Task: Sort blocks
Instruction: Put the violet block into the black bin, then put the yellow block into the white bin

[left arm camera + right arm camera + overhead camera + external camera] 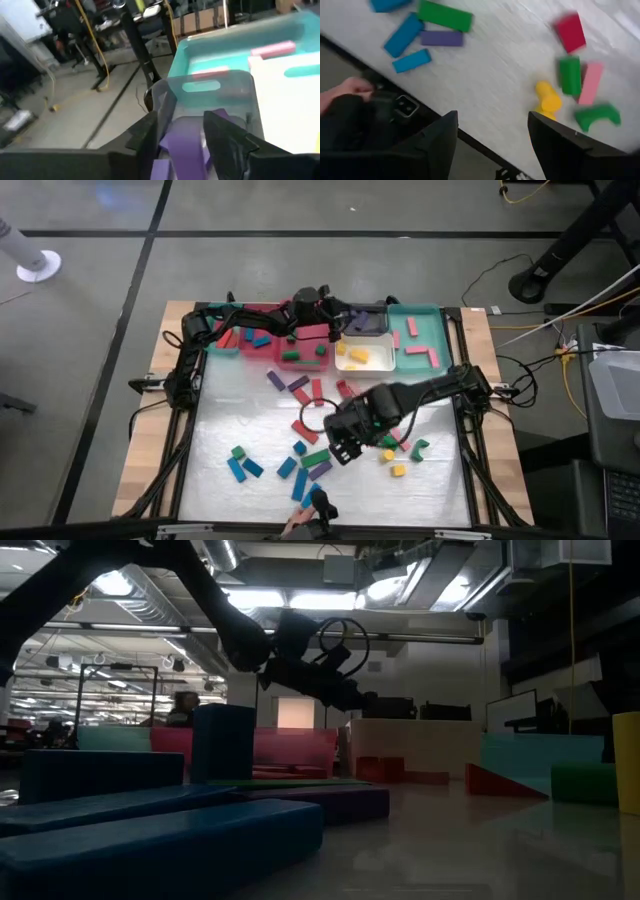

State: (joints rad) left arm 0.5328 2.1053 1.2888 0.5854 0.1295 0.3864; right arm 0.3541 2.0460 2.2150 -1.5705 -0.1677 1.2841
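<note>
L gripper (182,135) over far dark tray (210,85), fingers apart w/ purple block (185,150) between; R gripper (492,132) spread, empty, mid-table.

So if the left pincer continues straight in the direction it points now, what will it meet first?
Most likely the purple block lying between the fingers of the left pincer, inside the dark clear tray at the back row. Beyond it stands that tray's far wall. Depth is hard to judge here.
</note>
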